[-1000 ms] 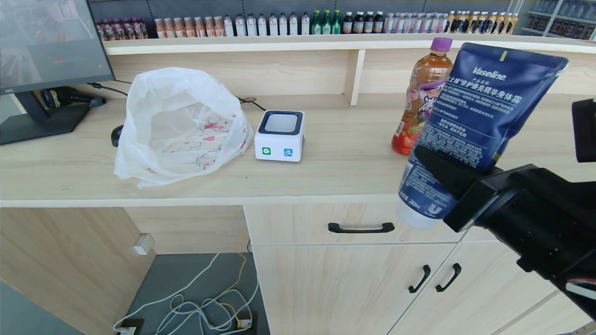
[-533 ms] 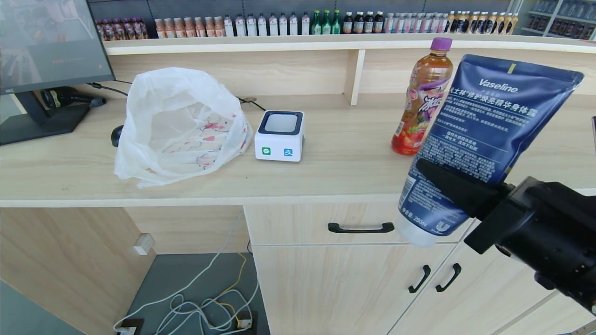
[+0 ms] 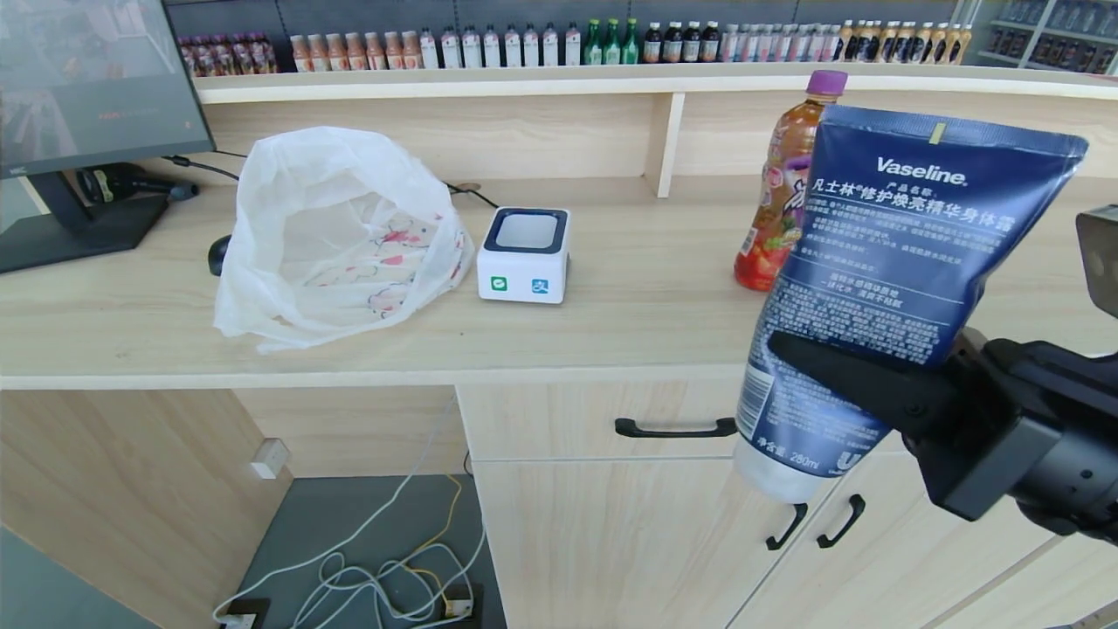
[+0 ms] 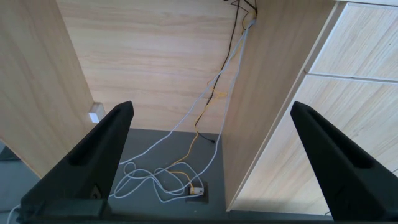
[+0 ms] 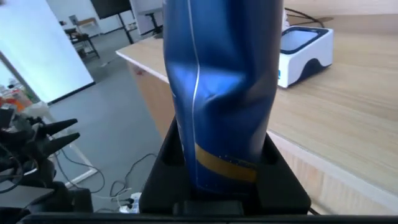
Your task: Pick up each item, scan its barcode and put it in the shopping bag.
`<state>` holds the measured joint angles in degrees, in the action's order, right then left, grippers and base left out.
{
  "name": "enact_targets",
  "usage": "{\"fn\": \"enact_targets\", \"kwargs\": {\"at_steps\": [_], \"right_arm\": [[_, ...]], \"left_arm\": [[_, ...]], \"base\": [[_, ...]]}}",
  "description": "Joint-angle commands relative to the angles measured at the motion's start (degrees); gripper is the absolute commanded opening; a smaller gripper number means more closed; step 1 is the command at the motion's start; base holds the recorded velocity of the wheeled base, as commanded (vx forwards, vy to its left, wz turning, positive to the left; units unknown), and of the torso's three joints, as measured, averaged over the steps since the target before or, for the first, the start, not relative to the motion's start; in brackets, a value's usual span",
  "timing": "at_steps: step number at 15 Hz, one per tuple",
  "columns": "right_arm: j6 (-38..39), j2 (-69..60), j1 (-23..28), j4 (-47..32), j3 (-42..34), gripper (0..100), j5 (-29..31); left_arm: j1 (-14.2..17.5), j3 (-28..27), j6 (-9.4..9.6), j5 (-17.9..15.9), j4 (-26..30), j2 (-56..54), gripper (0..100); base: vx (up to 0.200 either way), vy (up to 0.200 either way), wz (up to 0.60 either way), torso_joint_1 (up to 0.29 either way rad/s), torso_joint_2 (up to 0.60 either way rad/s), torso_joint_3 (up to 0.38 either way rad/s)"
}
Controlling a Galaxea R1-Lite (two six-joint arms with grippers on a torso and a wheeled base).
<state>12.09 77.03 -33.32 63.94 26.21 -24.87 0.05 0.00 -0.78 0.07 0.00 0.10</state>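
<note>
Right gripper (image 3: pixel 821 358), jaws clenched on the blue lotion tube (image 3: pixel 908 245), held it cap-down just off the front edge of the desk (image 3: pixel 646 314), printed face outward, presumably to present its barcode. The barcode scanner (image 3: pixel 524 253) stood beside the open shopping bag (image 3: pixel 336 231). A tea bottle (image 3: pixel 769 236) stood behind the tube. Left gripper (image 4: pixel 211 109) hung low, jaws released.

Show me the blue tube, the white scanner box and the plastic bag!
lotion tube (image 3: pixel 900 262): head view, middle of its printed blue side.
barcode scanner (image 3: pixel 524 275): head view, its white front face.
shopping bag (image 3: pixel 279 175): head view, its upper plastic wall.
</note>
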Motion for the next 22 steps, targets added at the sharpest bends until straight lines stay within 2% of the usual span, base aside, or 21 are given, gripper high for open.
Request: {"fn": "enact_targets", "kwargs": {"at_steps": [1, 5, 7, 12, 15, 19, 22], "right_arm": [[2.06, 2.16, 0.97, 0.04, 2.09, 0, -3.08], [5.75, 5.50, 1.06, 0.04, 7.89, 0, -8.27], [9.26, 6.73, 1.50, 0.04, 11.32, 0, -17.32], [15.94, 6.73, 1.50, 0.13, 13.69, 0, -27.60], [19.28, 8.31, 1.50, 0.13, 17.56, 0, -30.77], [21.22, 12.09, 1.32, 0.13, 23.01, 0, -30.94], [22.89, 12.70, 0.89, 0.13, 23.98, 0, -30.94]], "left_arm": [[-0.05, 0.00, -0.01, 0.01, 0.00, -0.01, 100], [0.04, 0.00, -0.01, 0.01, 0.00, -0.01, 100], [0.04, 0.00, -0.01, 0.01, 0.00, -0.01, 100], [0.04, 0.00, -0.01, 0.01, 0.00, -0.01, 100], [0.04, 0.00, -0.01, 0.01, 0.00, -0.01, 100], [-0.05, 0.00, -0.01, 0.01, 0.00, -0.01, 100], [0.04, 0.00, -0.01, 0.01, 0.00, -0.01, 100]], "base": [[0.000, 0.000, 0.00, 0.000, 0.00, 0.000], [0.000, 0.000, 0.00, 0.000, 0.00, 0.000], [0.000, 0.000, 0.00, 0.000, 0.00, 0.000], [0.000, 0.000, 0.00, 0.000, 0.00, 0.000], [0.000, 0.000, 0.00, 0.000, 0.00, 0.000], [0.000, 0.000, 0.00, 0.000, 0.00, 0.000], [0.000, 0.000, 0.00, 0.000, 0.00, 0.000]]}}
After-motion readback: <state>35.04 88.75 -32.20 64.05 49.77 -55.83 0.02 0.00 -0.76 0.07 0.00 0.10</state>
